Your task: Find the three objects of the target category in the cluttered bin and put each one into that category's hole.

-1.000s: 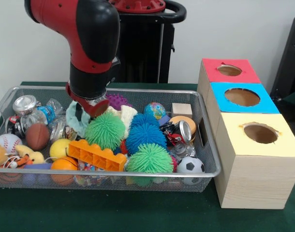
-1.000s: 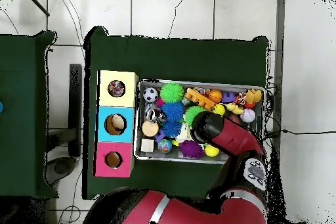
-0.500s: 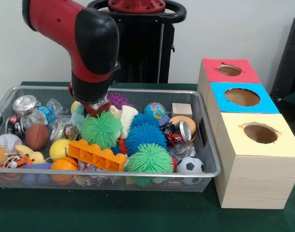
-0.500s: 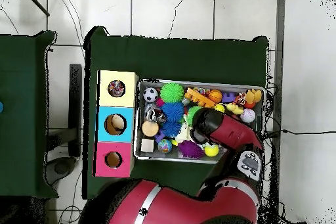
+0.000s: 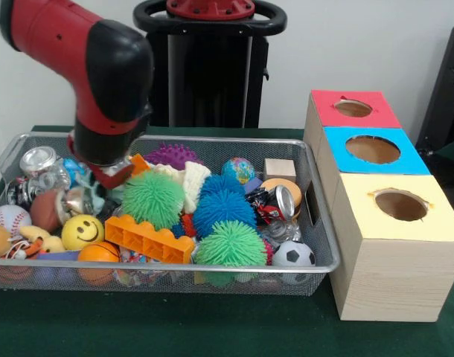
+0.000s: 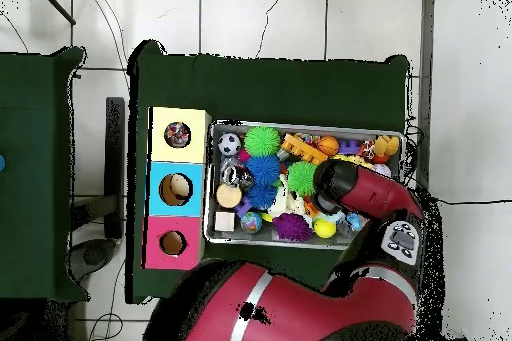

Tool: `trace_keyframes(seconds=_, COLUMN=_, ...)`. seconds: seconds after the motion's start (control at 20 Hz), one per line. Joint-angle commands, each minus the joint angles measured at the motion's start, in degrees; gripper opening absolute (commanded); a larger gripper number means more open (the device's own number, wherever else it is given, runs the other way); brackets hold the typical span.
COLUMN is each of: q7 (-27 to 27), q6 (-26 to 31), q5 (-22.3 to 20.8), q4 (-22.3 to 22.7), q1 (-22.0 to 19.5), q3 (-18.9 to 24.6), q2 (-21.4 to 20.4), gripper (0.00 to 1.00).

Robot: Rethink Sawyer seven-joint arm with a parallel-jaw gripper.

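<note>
The wire bin (image 5: 212, 265) is packed with toys. Two green spiky balls (image 5: 152, 199) (image 5: 229, 244), two blue ones and a purple one (image 5: 171, 155) fill its middle. An orange brick (image 5: 149, 238) lies in front of them. My gripper (image 5: 102, 181) reaches down into the bin's left end, between a yellow smiley ball (image 5: 83, 231), a brown ball (image 5: 45, 210) and silver cans (image 5: 39, 159); the wrist and clutter hide its tip. In the overhead view the arm (image 6: 345, 185) covers that part of the bin.
Three boxes with round holes stand beside the bin: yellow (image 5: 391, 227) nearest, blue (image 5: 417, 160), then red (image 5: 383, 111). From above, something lies inside the yellow box's hole (image 6: 177, 135). A soccer ball (image 5: 293, 254), crushed can (image 5: 283, 201) and wooden block (image 5: 279, 169) sit at the bin's right end.
In the front view the arm has swung left, from above the green spiky ball to the cans and balls at the left end. The smiley ball has shifted and its face now shows.
</note>
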Motion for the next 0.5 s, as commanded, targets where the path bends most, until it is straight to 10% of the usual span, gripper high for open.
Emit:
trace_keyframes(seconds=0.05, q7=-8.27, q6=-0.44, q5=-6.26, q4=-14.08, q1=-7.51, q3=3.44, q2=1.71, gripper=0.00)
trace_keyframes(seconds=0.5, q7=-18.32, q6=11.93, q5=-15.02, q4=-27.35, q1=-13.25, q3=5.96, q2=0.85, gripper=0.00)
